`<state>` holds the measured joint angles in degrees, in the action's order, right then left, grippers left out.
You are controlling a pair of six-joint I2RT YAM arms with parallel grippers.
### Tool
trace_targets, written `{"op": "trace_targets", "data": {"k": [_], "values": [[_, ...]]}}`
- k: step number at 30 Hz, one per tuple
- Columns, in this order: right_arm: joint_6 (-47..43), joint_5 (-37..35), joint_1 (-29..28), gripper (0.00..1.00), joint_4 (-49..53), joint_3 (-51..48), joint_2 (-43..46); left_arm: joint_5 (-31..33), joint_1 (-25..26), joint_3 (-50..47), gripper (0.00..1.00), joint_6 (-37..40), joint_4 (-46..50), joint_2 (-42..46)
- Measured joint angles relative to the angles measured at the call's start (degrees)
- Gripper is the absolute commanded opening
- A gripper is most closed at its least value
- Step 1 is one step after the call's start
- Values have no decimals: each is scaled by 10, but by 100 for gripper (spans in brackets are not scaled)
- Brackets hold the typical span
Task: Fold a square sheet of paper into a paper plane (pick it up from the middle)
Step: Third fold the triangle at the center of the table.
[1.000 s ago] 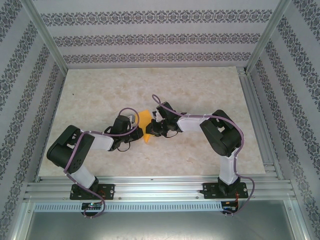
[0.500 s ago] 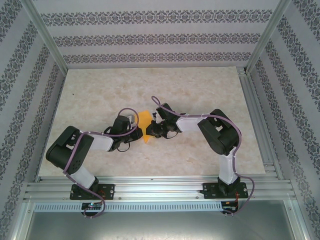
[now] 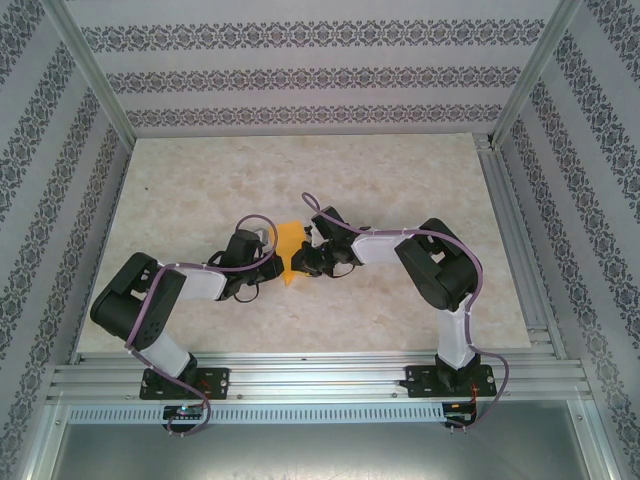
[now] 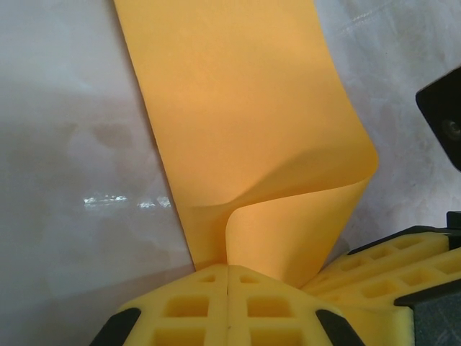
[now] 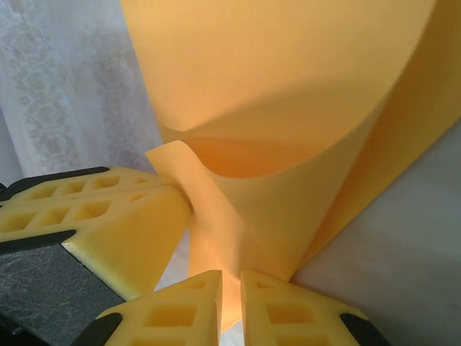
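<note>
The orange-yellow sheet of paper [image 3: 289,243] stands between my two grippers at the table's middle, bent into a narrow curled strip. My left gripper [image 3: 274,263] is shut on its lower edge, and in the left wrist view [image 4: 228,272] the sheet [image 4: 238,108] loops up from the closed pads. My right gripper [image 3: 305,260] reaches the same paper from the other side. In the right wrist view [image 5: 230,285] its fingers stand a sliver apart with the paper [image 5: 288,94] loosely between them. The left gripper's fingers [image 5: 108,216] sit close beside it.
The pale marbled table [image 3: 400,180] stretches around the arms. Patterned walls [image 3: 300,75] and aluminium frame rails [image 3: 515,230] bound it at the back and sides. The two grippers nearly touch each other.
Both grippers and the paper have barely moved. The left grip is unchanged.
</note>
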<state>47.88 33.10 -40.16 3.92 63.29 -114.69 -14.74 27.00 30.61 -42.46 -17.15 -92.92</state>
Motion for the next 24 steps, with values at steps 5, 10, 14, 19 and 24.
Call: {"op": "trace_targets", "data": {"k": [5,10,14,19,24], "values": [[1,0,-6,15,1,0,5,-2,0,4,0,6,0,-3],[8,0,-14,15,-17,0,10,-2,0,7,0,14,1,-6],[20,-1,-17,14,-26,-3,10,-4,0,9,0,18,3,-7],[35,0,-19,13,-48,-23,9,-5,0,14,0,22,6,-11],[37,-2,-19,13,-46,-28,9,-6,0,16,0,24,6,-13]]}}
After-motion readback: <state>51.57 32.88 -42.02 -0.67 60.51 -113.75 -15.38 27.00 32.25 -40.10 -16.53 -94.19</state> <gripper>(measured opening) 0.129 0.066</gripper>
